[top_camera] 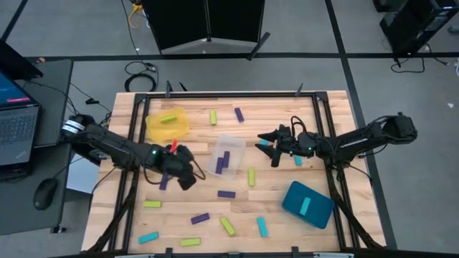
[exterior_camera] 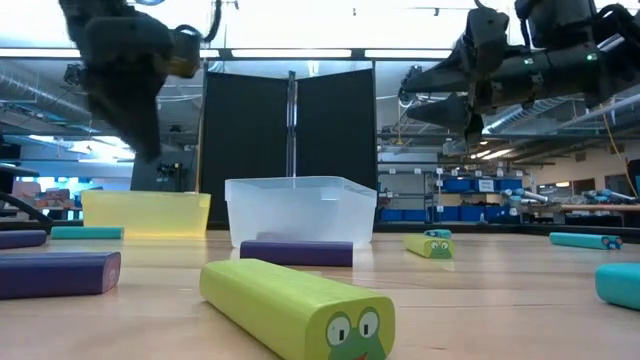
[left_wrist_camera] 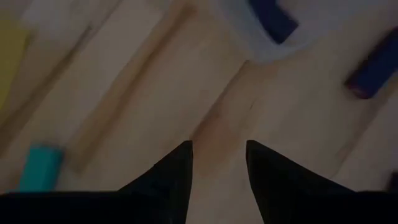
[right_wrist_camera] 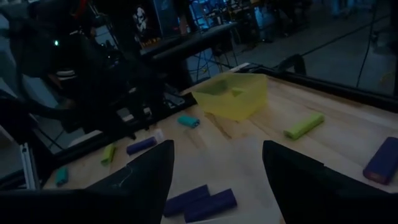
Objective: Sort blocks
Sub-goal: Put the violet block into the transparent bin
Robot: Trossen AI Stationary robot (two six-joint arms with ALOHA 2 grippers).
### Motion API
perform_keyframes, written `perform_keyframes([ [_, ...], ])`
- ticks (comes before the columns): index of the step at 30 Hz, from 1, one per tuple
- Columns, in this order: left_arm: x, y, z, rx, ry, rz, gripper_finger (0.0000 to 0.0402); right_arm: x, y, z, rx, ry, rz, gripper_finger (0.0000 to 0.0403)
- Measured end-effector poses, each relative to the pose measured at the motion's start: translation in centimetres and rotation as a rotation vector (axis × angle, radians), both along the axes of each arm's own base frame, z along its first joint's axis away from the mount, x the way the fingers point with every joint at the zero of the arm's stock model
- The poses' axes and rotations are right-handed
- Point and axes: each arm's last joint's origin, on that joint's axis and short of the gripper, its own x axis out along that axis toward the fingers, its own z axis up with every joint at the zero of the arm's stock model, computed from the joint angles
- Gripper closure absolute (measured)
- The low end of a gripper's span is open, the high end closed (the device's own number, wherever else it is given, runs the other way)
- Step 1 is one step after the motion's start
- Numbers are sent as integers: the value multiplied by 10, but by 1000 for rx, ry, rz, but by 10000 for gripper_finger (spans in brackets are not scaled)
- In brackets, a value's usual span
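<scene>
Wooden table boards held blocks all over, with two purple ones lying in the clear tray, one green in the yellow tray and one cyan in the teal tray. Left gripper hung low between the yellow and clear trays, its fingers partly apart and holding nothing, with bare wood under it. Right gripper reached in from the right above the table, right of the clear tray, fingers wide and empty, near a cyan block.

Overhead view looks straight down, low view skims the tabletop; both share the clear tray.
</scene>
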Motion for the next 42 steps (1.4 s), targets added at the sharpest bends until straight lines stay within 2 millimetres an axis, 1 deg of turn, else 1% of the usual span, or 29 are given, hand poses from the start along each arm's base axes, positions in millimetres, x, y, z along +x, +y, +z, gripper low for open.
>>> perform_keyframes([
  [7,-16,-10,-5,-29,56,185,235,0,6,-1,-3,5,31,149],
  [11,-28,-13,-15,-57,113,296,208,1,9,0,-13,0,44,150],
  [18,-43,-21,-34,-121,192,404,158,1,10,1,-25,-6,49,151],
  [22,-49,-26,-41,-145,228,422,138,1,10,0,-27,-4,48,150],
  [26,-55,-29,-51,-151,273,438,129,1,10,1,-27,-5,47,154],
  [33,-54,-31,-68,-179,253,435,128,0,9,1,-29,-4,27,155],
  [36,-58,-30,-78,-189,245,427,128,0,9,0,-29,-4,26,156],
  [42,-60,-30,-85,-201,224,421,128,1,9,1,-30,-4,23,156],
])
